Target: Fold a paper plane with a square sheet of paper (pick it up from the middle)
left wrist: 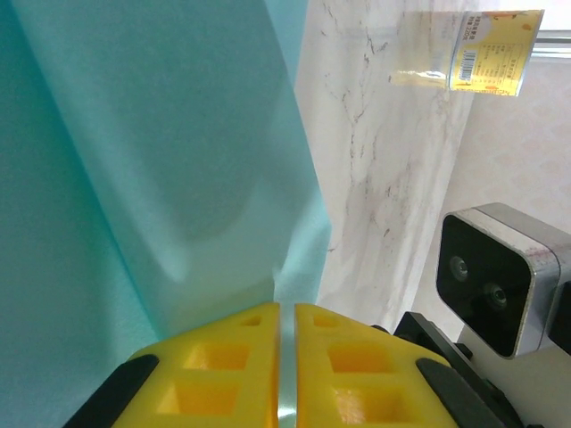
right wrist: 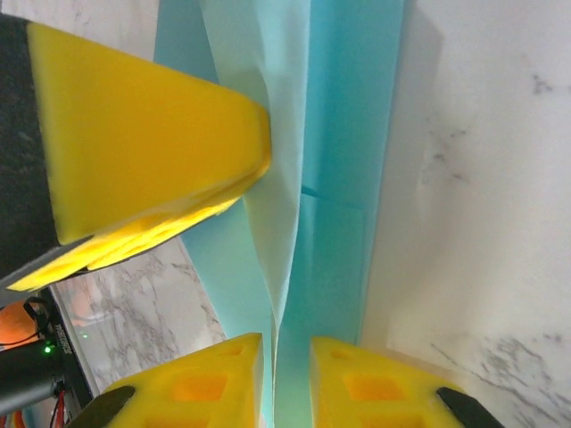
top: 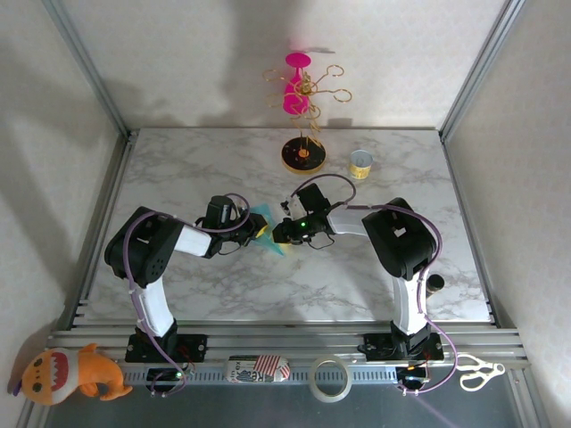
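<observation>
The teal-blue paper (top: 270, 237) is held up off the marble table between the two arms, partly folded into long creased layers. My left gripper (top: 260, 228) is shut on one edge of it; in the left wrist view the yellow fingers (left wrist: 223, 366) pinch a thin teal strip, and the sheet (left wrist: 161, 160) spreads away above them. My right gripper (top: 279, 234) faces it from the right. Its jaws (right wrist: 286, 343) stand slightly apart, with a hanging fold of the paper (right wrist: 339, 160) passing between them. The left gripper's yellow finger (right wrist: 152, 134) presses the paper's upper part.
A round black-and-yellow stand base (top: 303, 154) with a gold wire rack and a pink glass (top: 297, 85) stands at the back. A yellow can (top: 359, 164) (left wrist: 482, 52) sits to its right. A tape roll (top: 329, 378), scissors (top: 477, 370) and a plush toy (top: 67, 374) lie by the near rail.
</observation>
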### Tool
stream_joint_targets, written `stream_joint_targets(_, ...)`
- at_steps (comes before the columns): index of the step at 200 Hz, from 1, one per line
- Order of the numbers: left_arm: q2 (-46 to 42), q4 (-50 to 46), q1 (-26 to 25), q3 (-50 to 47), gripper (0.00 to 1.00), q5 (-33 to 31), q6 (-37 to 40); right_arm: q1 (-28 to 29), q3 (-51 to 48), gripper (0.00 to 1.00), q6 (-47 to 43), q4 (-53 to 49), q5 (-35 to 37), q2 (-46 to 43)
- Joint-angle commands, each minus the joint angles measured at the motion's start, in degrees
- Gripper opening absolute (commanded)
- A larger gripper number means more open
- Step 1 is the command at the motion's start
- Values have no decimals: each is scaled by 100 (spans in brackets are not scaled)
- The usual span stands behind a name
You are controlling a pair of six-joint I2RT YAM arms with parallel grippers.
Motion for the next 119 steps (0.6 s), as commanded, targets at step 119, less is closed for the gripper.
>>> stream_joint_targets(119,116,-11,72,-40,13,9,93,-35,-75,14,-404,-445,222,83)
